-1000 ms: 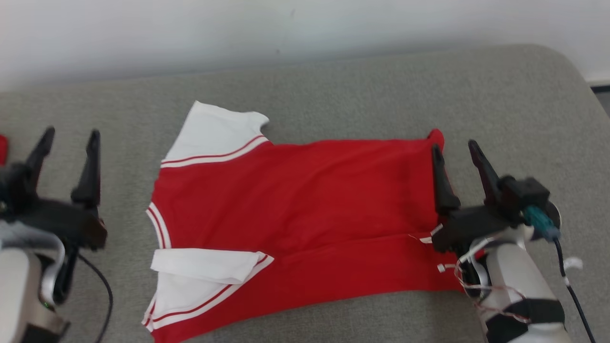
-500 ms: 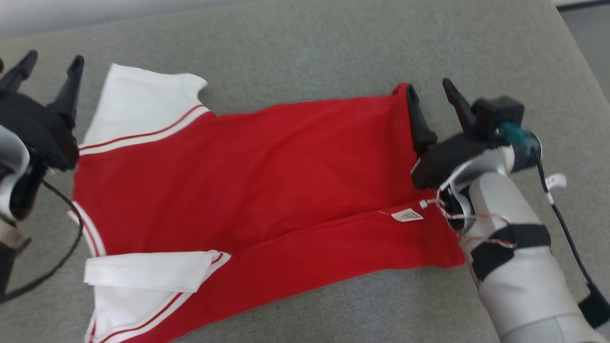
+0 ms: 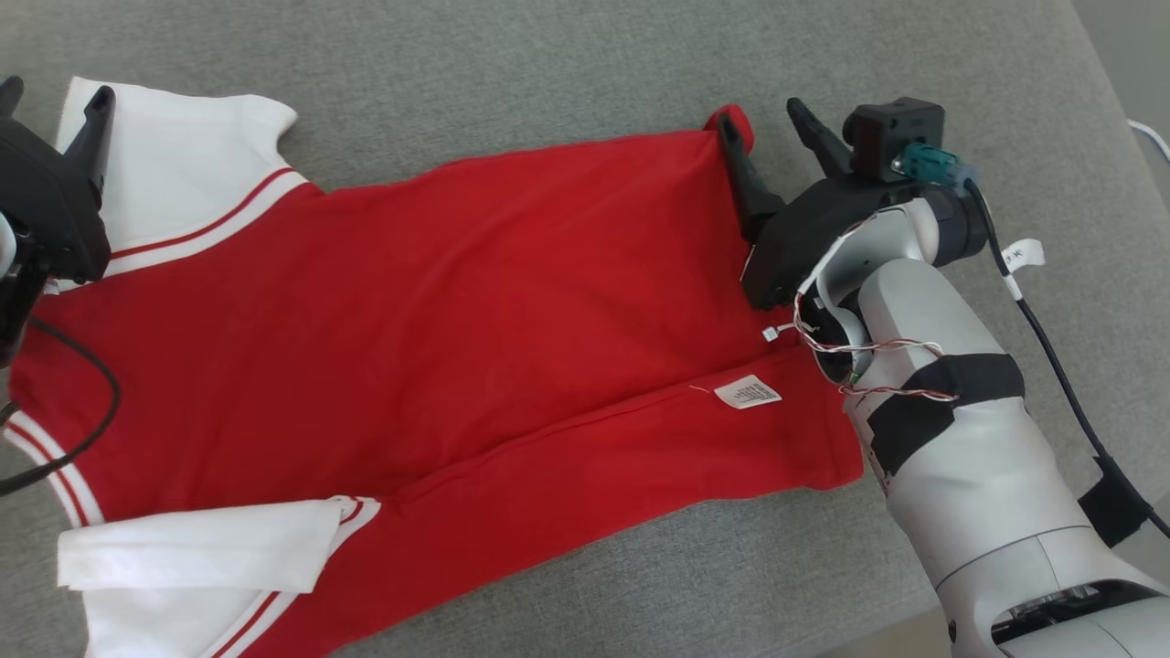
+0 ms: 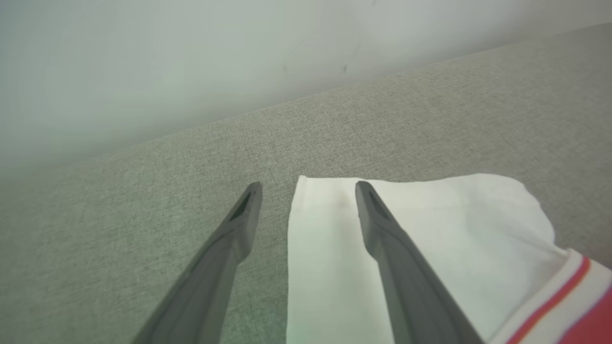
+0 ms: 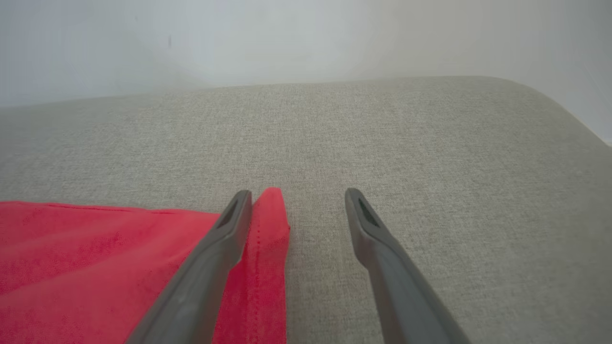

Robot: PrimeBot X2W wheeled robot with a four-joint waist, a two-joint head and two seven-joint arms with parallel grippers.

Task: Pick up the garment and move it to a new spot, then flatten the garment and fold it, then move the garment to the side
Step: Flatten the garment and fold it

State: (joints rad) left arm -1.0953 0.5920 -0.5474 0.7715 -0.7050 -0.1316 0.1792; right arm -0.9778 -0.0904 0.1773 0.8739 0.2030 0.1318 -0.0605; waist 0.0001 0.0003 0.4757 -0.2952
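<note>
Since a second ago the head camera has tipped down, sliding the whole picture. Against the cloth itself, my left claw [image 3: 55, 91] has come in off the bare grey padded bench [image 3: 548, 64] to the far white sleeve [image 3: 183, 155].

Head view: the red cloth shirt with white red-striped sleeves [image 3: 439, 302] lies spread on the bench, neck end to my left and hem to my right. My right claw [image 3: 761, 117] stands astride the far hem corner [image 3: 739, 123]. Both claws are spread wide and hold nothing.

Left wrist view: the sleeve's outer edge lies between the fingers.

Right wrist view: the red corner sits just inside the left finger.

I judge the step is pinching the far edge to fold it toward me. I'd lower both claws together, close only once cloth is well between the fingers, then lift level so the edge stays taut.

The shirt's neck end and near sleeve run off the head view, as does part of my left claw. I cannot tell whether any fingertip touches cloth. The print on the white label [image 3: 748, 392] is too small to read.
</note>
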